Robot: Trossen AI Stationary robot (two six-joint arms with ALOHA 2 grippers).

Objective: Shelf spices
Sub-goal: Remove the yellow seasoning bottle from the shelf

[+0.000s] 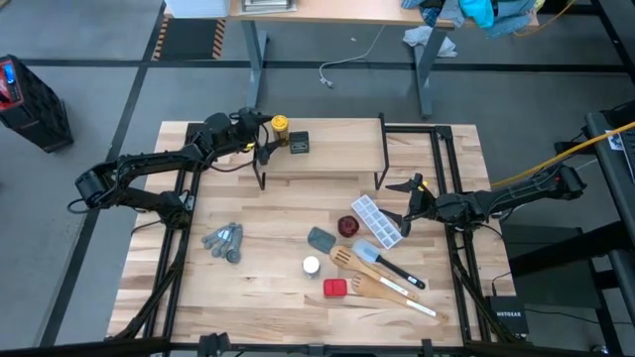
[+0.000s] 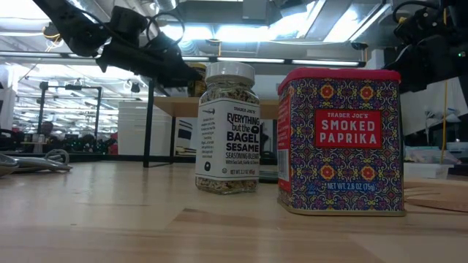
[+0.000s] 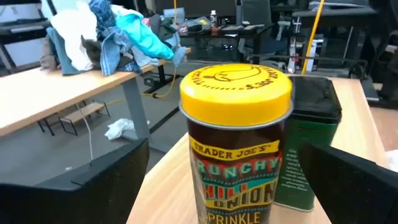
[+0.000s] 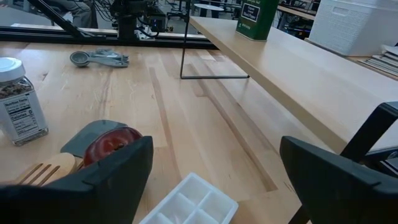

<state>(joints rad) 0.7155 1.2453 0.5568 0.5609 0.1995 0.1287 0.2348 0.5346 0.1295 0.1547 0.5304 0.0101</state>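
Though unclasped, amber jar (image 3: 236, 143) between left jaws.

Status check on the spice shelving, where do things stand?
Left gripper open around yellow-lidded jar on the shelf, dark tin beside it. Right gripper open, empty, over ice tray. White-capped jar and red tin on table.

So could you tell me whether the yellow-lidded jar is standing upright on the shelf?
Yes, upright. The yellow-lidded jar stands on the shelf board, lid up, beside the dark tin, between the open left gripper fingers.
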